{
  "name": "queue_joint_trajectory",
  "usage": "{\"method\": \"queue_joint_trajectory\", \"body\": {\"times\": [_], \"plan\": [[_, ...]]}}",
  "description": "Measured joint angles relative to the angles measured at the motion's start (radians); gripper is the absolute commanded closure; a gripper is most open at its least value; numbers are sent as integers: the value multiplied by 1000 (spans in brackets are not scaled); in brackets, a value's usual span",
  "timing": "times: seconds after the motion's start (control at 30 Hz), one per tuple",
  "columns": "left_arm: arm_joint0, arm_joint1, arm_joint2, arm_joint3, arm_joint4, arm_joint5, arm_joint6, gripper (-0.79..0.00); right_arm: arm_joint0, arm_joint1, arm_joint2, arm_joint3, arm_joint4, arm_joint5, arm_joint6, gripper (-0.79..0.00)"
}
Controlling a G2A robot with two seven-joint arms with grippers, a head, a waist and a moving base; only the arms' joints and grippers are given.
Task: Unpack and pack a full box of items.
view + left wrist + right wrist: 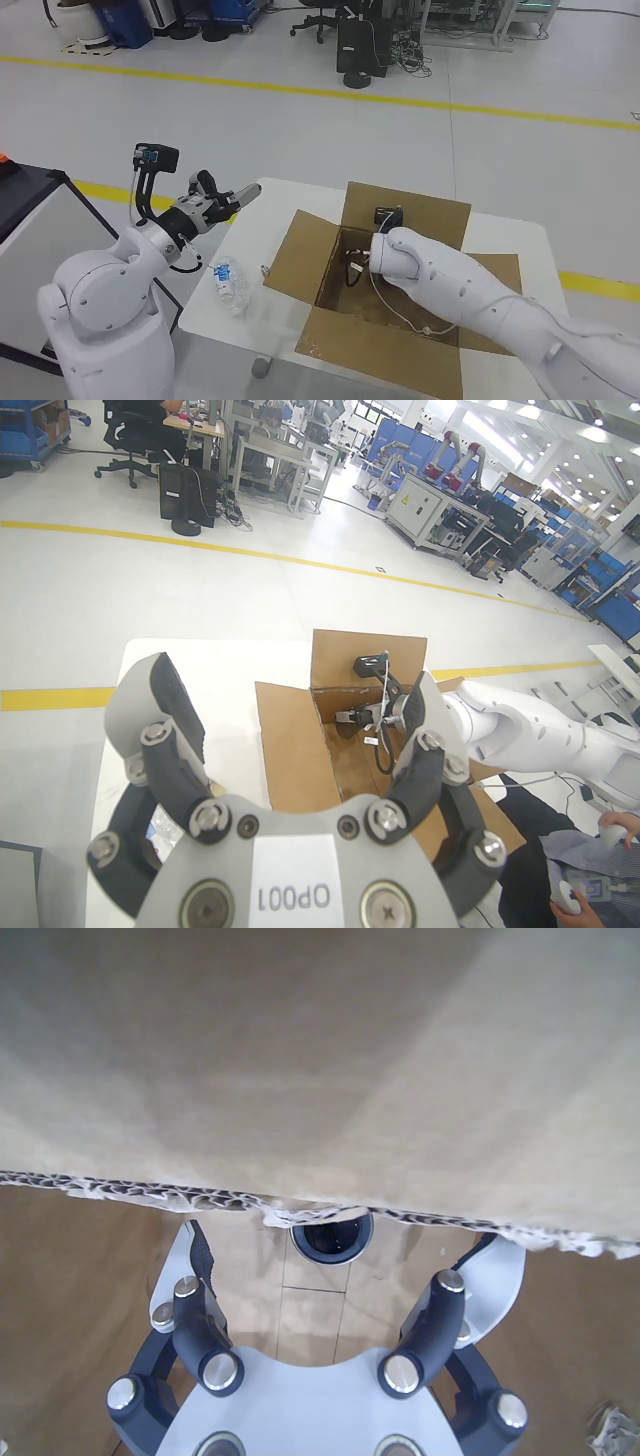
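right gripper [345, 1250] in the box [410, 210], spread wide
round dark item [331, 1242] dead ahead; left gripper [292, 680], wide too, outside the box

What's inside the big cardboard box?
Inside the box, the right gripper hangs open. A dark round thing lies on the bottom, half covered by a cardboard flap. The flap and the arm hide the rest.

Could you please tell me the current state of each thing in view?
Box: open, flaps spread.
Left gripper: jaws open, empty.
Right gripper: jaws open, empty, inside the box.
Clear bottle: lying on the table, outside the box.
Dark round item: in the box, partly hidden by cardboard.
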Motion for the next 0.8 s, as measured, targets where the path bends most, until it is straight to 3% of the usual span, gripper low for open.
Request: {"method": "queue_joint_trajectory", "body": {"times": [0.47, 0.8], "plan": [[0, 0, 0, 0, 0, 0, 0, -785, -35, -86, 0, 97, -48, 0, 0, -785], [0, 0, 0, 0, 0, 0, 0, -785, -37, -98, 0, 133, -43, 0, 0, -785]]}}
